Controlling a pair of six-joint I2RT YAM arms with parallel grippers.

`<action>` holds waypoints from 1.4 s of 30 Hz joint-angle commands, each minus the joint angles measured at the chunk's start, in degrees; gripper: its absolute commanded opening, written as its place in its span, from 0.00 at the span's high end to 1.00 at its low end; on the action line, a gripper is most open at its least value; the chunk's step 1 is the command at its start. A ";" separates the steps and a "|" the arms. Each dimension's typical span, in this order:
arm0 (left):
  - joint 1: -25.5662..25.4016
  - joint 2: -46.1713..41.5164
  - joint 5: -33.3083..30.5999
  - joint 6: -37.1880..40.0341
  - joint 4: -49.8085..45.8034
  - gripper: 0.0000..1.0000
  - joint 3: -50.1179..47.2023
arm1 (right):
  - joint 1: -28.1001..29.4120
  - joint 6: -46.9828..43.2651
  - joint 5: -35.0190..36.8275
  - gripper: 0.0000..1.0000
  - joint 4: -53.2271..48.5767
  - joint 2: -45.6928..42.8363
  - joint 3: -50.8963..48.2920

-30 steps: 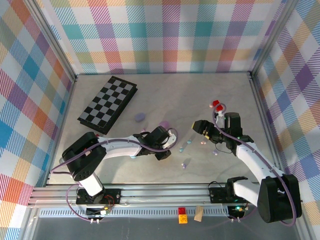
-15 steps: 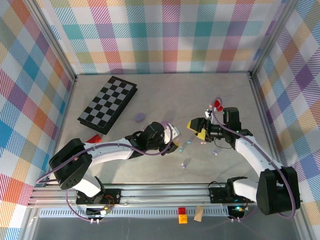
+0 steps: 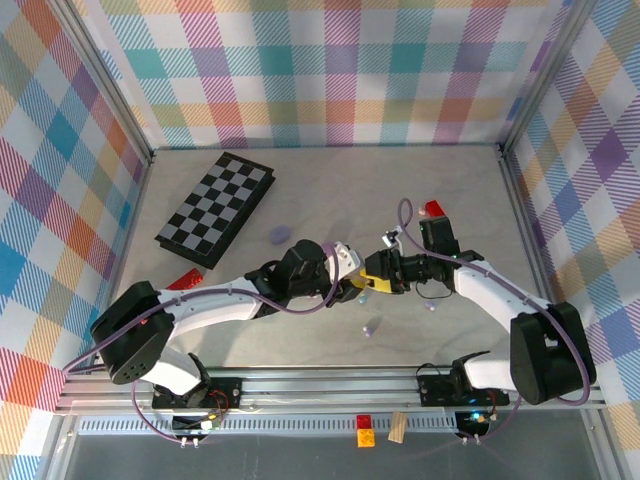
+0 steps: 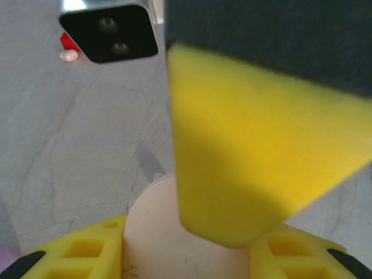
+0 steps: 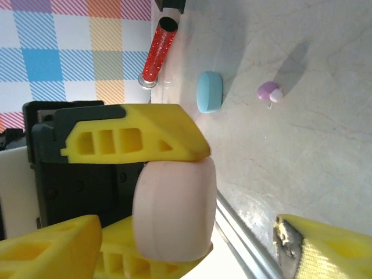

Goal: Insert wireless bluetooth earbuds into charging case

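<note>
Carefully, because your left gripper (image 5: 195, 203) is clamped on the pale pink case (image 5: 174, 215) while the fingers of your right gripper (image 3: 372, 281) stand apart around it and a lavender earbud (image 5: 268, 91) lies loose on the table (image 5: 302, 151) beyond, a skewed closing could twist the case out.

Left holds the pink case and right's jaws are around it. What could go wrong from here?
1. The pink case is pinched near one end by the left gripper; if the right gripper closes on it, it could twist loose.
2. The yellow fingers of both sit crowded together, so they may collide.
</note>
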 commanded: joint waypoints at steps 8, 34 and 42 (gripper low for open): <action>-0.07 -1.92 1.43 0.68 1.85 0.64 0.07 | 0.36 -1.28 -2.84 0.73 -1.57 0.58 2.61; 5.19 -2.29 1.00 -8.63 42.22 0.04 -14.37 | -6.74 17.36 -5.17 0.75 21.75 -5.12 -3.07; 10.38 9.82 14.63 -10.97 61.20 0.19 -13.37 | -6.88 21.05 -8.48 0.75 26.01 -6.01 -3.22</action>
